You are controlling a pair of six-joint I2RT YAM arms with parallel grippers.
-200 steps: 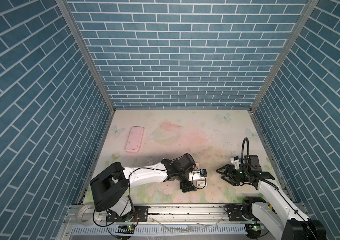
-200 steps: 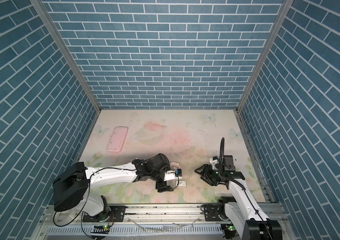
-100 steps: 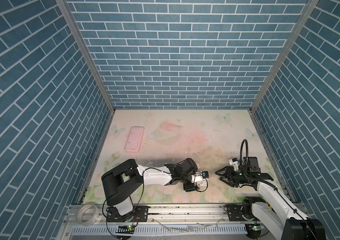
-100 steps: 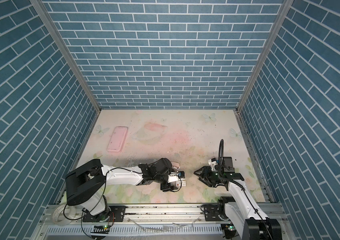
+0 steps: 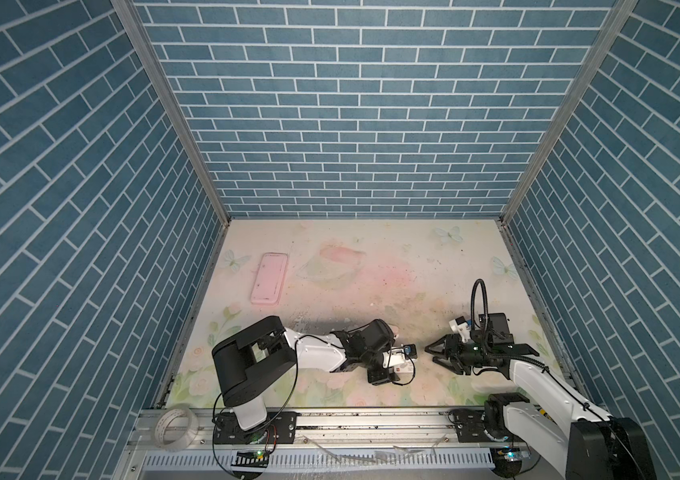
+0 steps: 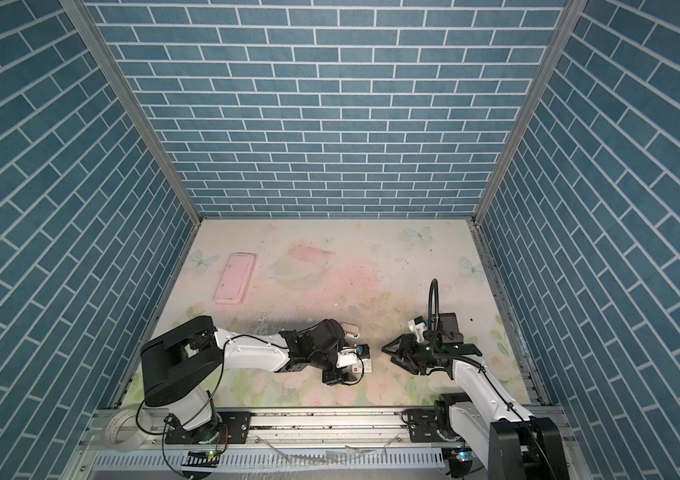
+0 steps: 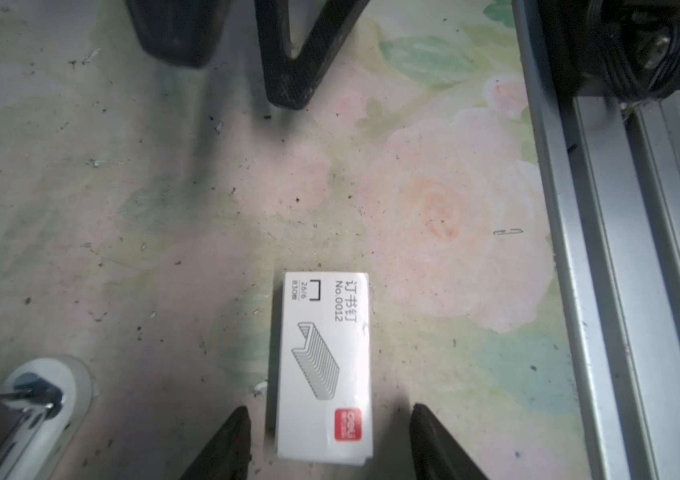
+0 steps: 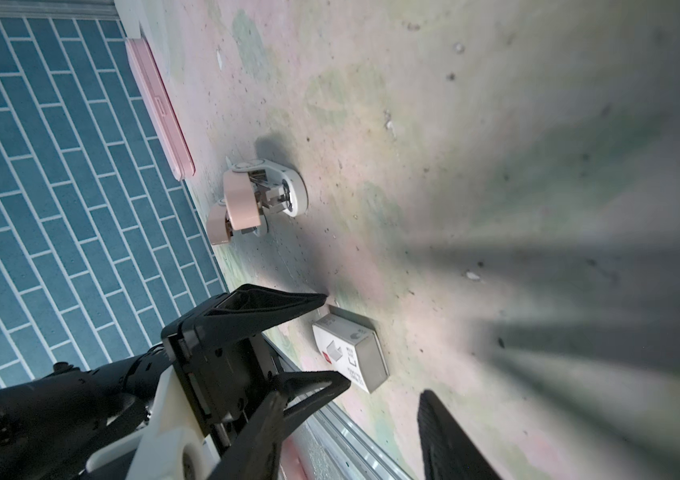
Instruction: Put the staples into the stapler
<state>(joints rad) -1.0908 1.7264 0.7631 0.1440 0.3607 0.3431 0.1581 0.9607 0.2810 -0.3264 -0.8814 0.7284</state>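
A white card staple box point(image 7: 325, 357) with a staple drawing and a red square lies flat near the front rail; it also shows in both top views point(image 5: 403, 370) point(image 6: 361, 366). The staples themselves are hidden. My left gripper point(image 7: 328, 419) is open, its fingers on either side of the box's near end with a gap on each side. The pink-and-white stapler point(image 8: 259, 195) lies just behind it, its pink top apparently hinged up off the white base point(image 7: 38, 399). My right gripper point(image 8: 350, 411) point(image 5: 431, 360) is open and empty, pointing at the box from the right.
A flat pink case point(image 5: 268, 279) lies at the back left near the wall. The aluminium front rail point(image 7: 621, 291) runs close beside the box. A roll of tape point(image 5: 176, 430) sits on the rail's left end. One loose staple point(image 7: 508, 232) lies on the mat.
The left arm's shoulder and elbow have swung to the right while its gripper stayed at the box. Both grippers' jaws have narrowed somewhat. The box and stapler have not moved.
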